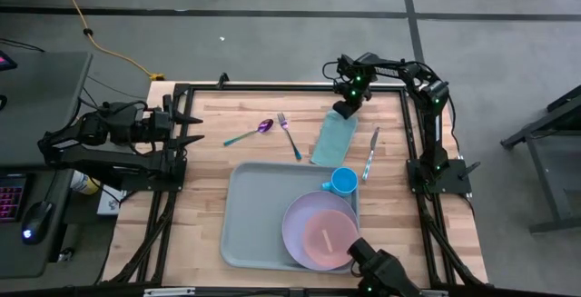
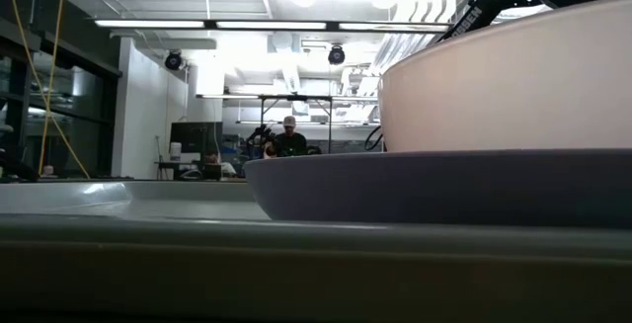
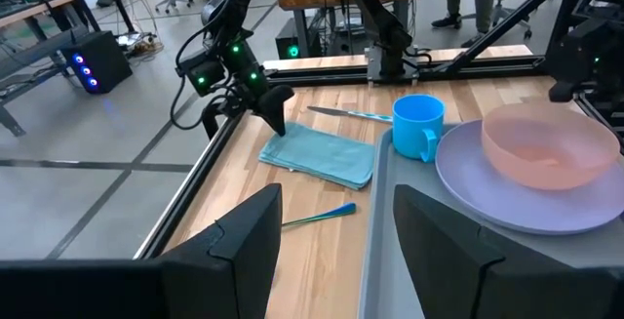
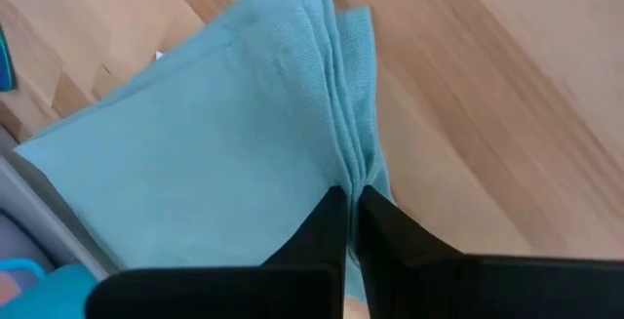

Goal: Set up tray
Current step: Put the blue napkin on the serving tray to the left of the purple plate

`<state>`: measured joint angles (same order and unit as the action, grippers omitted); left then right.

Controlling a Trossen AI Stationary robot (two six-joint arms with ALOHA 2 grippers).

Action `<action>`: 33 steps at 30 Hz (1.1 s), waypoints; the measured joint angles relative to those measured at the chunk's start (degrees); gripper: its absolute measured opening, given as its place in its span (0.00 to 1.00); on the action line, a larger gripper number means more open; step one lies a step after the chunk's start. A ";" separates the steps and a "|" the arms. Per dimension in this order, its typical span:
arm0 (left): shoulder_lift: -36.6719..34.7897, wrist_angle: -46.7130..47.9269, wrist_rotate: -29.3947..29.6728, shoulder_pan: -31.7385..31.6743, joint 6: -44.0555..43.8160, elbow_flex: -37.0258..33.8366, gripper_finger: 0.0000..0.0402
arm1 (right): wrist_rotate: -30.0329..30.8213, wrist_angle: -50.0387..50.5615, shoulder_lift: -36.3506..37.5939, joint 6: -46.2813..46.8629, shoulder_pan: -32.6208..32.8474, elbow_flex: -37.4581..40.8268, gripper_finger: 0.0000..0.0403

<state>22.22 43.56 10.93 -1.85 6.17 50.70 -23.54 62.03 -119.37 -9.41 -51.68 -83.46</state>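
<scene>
A folded teal cloth [image 1: 332, 140] lies flat on the wooden table just beyond the pale grey-green tray [image 1: 259, 215]. My right gripper [image 1: 345, 112] stands at the cloth's far end and is shut on it [image 4: 351, 212]. The tray carries a lavender plate [image 1: 298, 215] with a pink bowl [image 1: 325, 240] on it, and a blue cup [image 1: 343, 182] in its far right corner. My left gripper [image 3: 336, 221] waits open at the table's left edge [image 1: 186, 129], away from everything. My right gripper pinches the cloth's layered edge [image 4: 353, 175] between its two fingers [image 4: 322, 229], near the cloth's far end [image 3: 281, 132]. Several layers bunch up at the fingertips. The fingers slant steeply down from the table's far side. The rest of the cloth lies flat on the table.
A knife [image 1: 370, 152] lies right of the cloth. A fork [image 1: 289, 134] and a purple-bowled spoon [image 1: 250, 133] lie left of it. Bare wood remains on the table's left side. A black frame [image 1: 272, 86] rims the table.
</scene>
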 joint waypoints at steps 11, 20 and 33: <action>0.00 -0.01 -0.01 0.00 0.00 0.00 0.57 | 3.86 -0.35 5.88 0.24 -0.45 -0.02 0.00; 0.00 -0.03 0.01 0.00 0.00 0.00 0.57 | 2.52 -3.67 13.12 0.95 0.39 -0.11 0.00; 0.00 -0.07 0.00 0.00 0.00 0.00 0.57 | 0.89 -9.14 20.54 3.32 5.67 -0.11 0.00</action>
<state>22.22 43.48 10.93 -1.85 6.17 50.70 -22.65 52.89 -98.83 -6.09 -46.01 -83.57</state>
